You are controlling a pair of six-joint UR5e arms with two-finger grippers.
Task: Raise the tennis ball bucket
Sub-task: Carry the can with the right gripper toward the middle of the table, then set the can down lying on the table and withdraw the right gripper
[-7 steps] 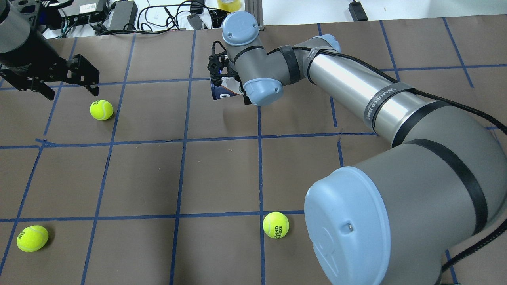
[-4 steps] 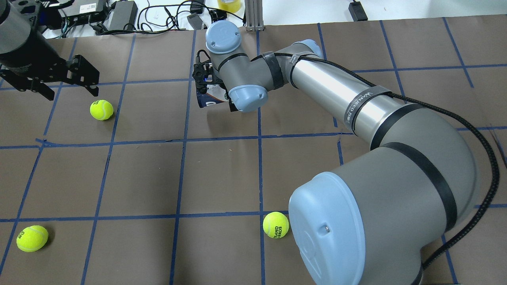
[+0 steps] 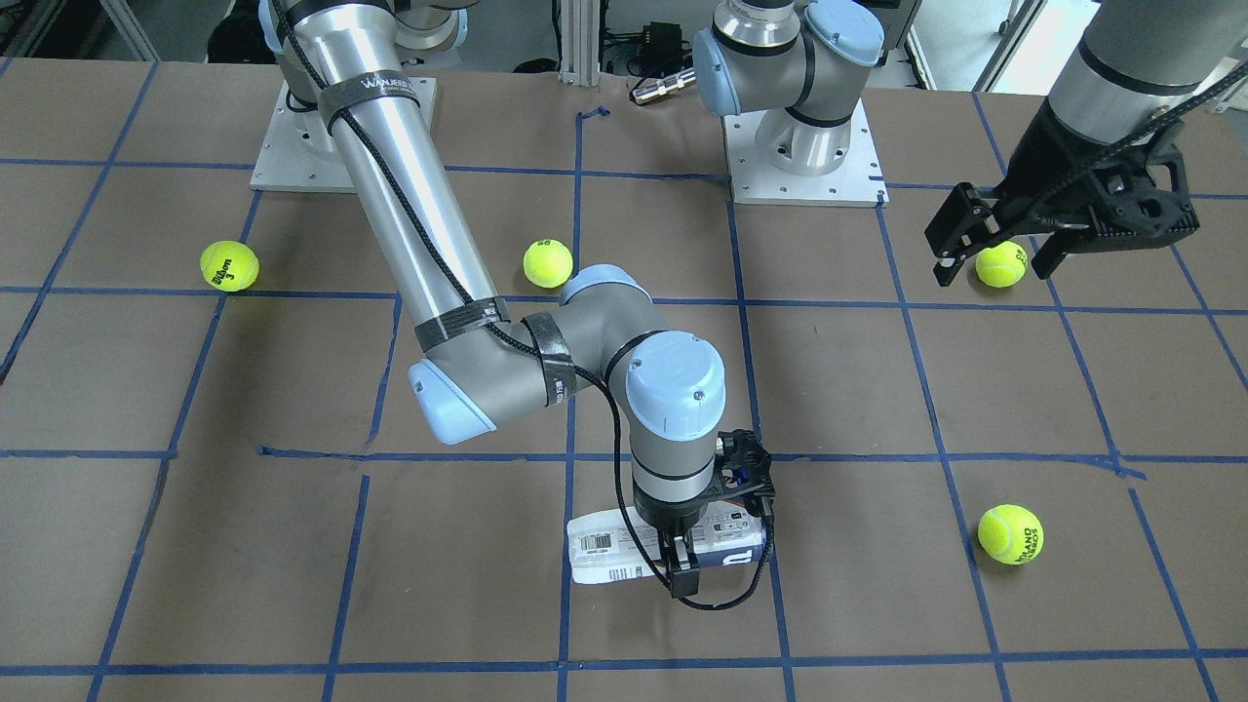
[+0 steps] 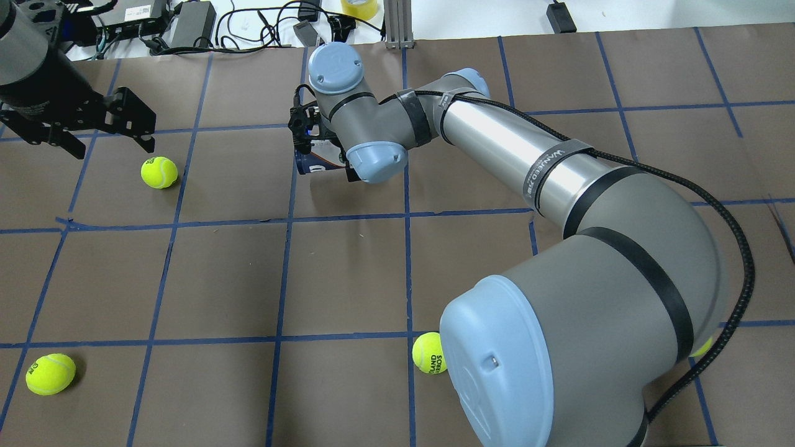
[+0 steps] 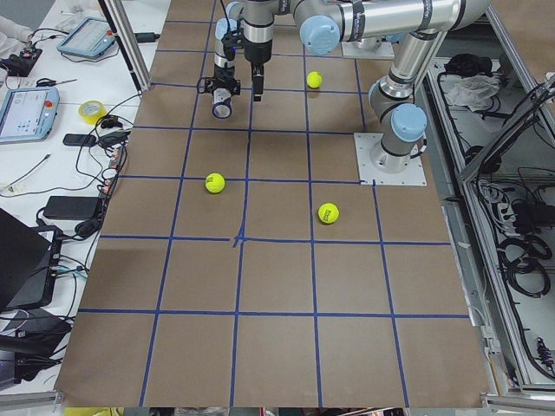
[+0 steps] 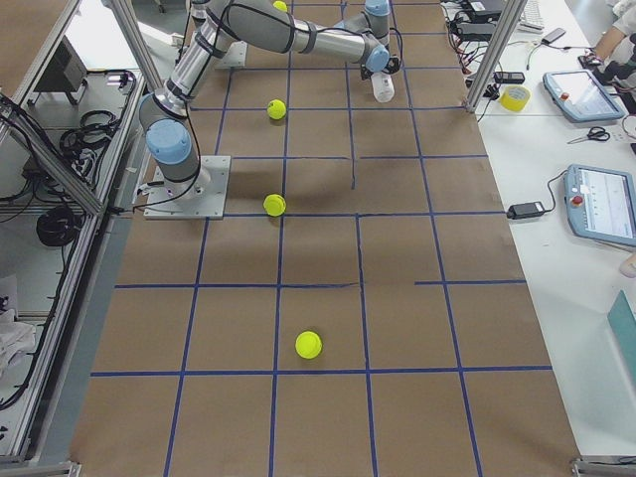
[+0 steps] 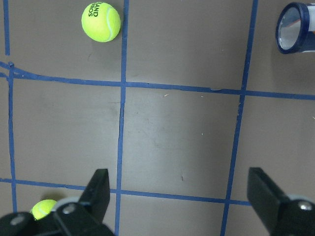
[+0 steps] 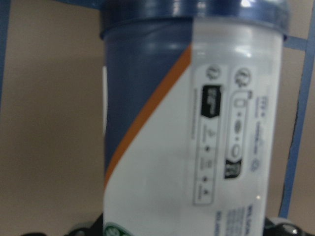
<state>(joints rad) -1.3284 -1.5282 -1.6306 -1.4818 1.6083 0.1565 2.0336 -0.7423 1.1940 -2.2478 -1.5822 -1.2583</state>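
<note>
Leftward across the table [image 4: 348,273] has gone the bucket [image 4: 308,162] since a second ago, carried on its side by the right gripper [image 3: 682,551]. Those jaws are clamped across the bucket near its middle, one finger [image 3: 682,573] showing in front, the navy end poking toward the robot's left. It seems just off the table, though I can't be sure. The left gripper [image 3: 994,249] hangs, jaws wide apart, above bare table.
</note>
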